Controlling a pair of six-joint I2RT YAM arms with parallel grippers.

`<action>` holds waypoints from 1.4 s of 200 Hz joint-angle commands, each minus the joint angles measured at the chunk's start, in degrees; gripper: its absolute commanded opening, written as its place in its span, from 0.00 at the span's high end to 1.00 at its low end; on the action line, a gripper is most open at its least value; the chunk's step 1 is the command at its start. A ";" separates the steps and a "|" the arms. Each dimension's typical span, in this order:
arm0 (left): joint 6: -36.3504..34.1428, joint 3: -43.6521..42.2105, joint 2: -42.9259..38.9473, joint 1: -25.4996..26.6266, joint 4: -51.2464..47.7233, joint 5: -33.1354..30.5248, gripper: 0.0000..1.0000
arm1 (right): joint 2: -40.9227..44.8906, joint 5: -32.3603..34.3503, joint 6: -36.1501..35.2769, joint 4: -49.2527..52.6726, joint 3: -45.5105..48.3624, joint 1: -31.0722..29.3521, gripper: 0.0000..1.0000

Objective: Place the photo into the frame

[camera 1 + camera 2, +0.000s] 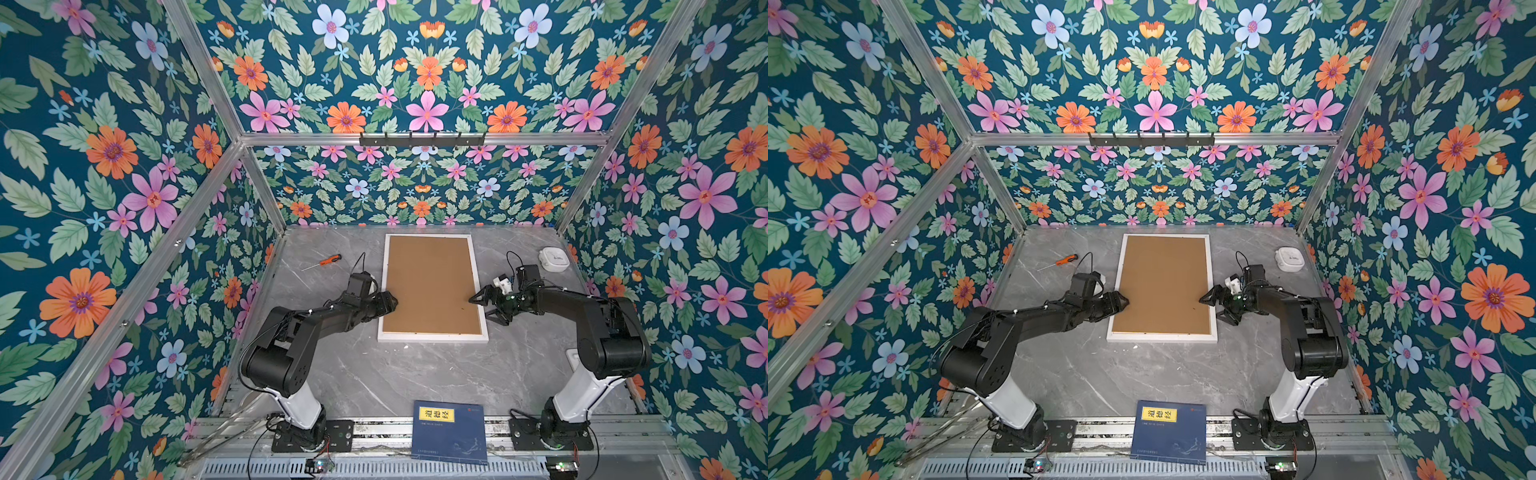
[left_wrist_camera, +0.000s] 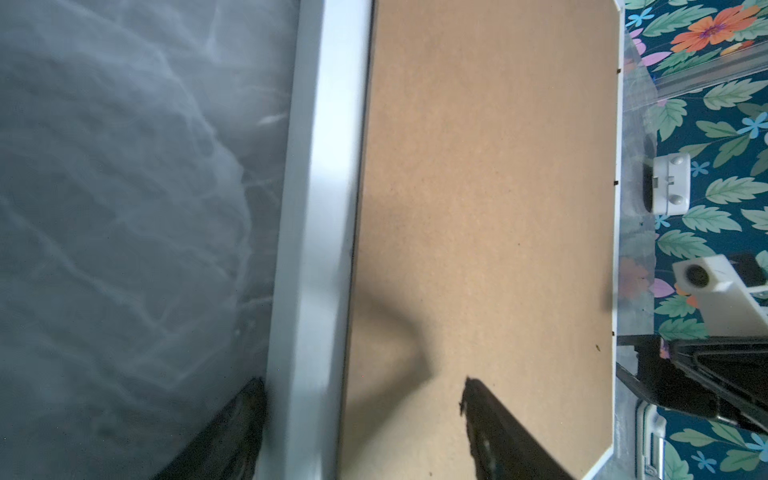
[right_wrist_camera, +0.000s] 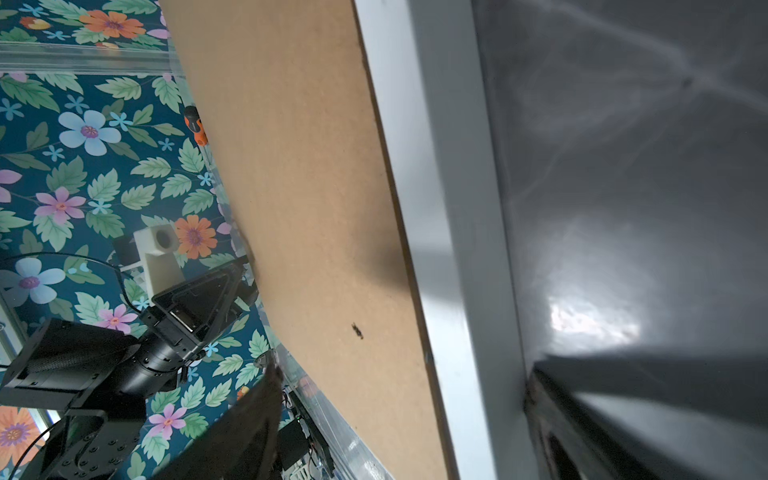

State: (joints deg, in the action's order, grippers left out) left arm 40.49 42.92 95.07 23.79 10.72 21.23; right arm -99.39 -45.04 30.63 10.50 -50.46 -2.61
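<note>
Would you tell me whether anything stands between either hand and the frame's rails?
Nothing visible does: the left hand and right hand, both open, each straddle a side rail of the frame, one finger over the backing board, one outside.

Frame glossy white; backing board matt brown; tabletop glossy marble.

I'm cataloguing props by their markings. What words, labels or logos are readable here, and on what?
"道德经": black characters on the yellow label of the blue book.
Small print under that label, a red mark at the book's corner, a line near its lower edge: too small to read.
Mark on the white box: too blurred.
</note>
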 commanded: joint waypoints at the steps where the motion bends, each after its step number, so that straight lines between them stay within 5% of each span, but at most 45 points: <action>1: 4.18 -2.46 -2.29 1.08 3.08 6.84 0.24 | 1.73 -3.36 0.24 4.58 2.59 -1.24 0.09; 57: 6.18 -9.73 -7.76 1.87 2.96 5.49 0.23 | 7.97 4.20 -0.84 11.53 5.81 -1.47 0.09; 101: 1.78 -5.35 -12.82 1.79 -10.44 3.96 0.19 | 14.05 12.08 -1.63 16.98 3.42 -1.54 0.08; 187: -0.08 -1.04 -15.57 1.87 -23.94 7.72 0.22 | 14.58 11.22 -1.02 17.71 2.47 -1.52 0.07; 280: 3.69 -0.97 -10.93 4.93 -17.78 9.46 0.23 | 14.89 11.44 -0.87 18.54 3.00 -1.56 0.08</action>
State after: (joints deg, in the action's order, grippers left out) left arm 43.31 41.19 83.20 28.12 -8.58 30.72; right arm -84.73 -34.17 29.69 27.44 -47.44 -4.12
